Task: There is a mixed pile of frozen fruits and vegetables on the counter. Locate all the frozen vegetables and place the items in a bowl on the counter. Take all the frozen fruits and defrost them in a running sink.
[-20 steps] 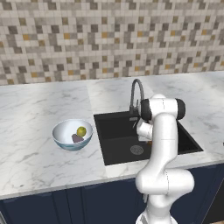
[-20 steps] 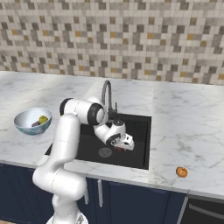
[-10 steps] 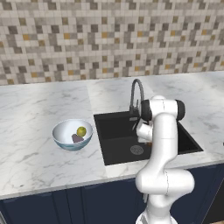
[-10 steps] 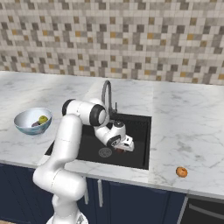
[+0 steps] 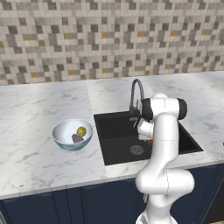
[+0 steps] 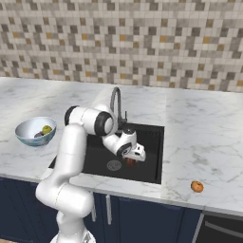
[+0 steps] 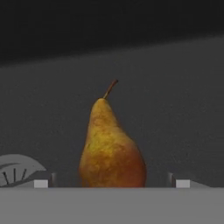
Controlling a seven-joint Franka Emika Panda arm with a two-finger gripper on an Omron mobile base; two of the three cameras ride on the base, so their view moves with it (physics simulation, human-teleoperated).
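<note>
Pear dropped in sink, gripper open over it

counter [image 6: 199, 137] surrounds the sink [image 6: 153, 156]; gripper [image 6: 135, 157] hangs low in the basin, jaws spread wide, holding nothing; pear [image 7: 111, 146] sits just ahead between the tips, drain beside it. Looks rigid, light, smooth skin likely slippery: grip the fat lower body, not the neck or stem

Two base views from behind, left and right, sharing the sink [image 5: 122, 135], hand view close inside it
</note>
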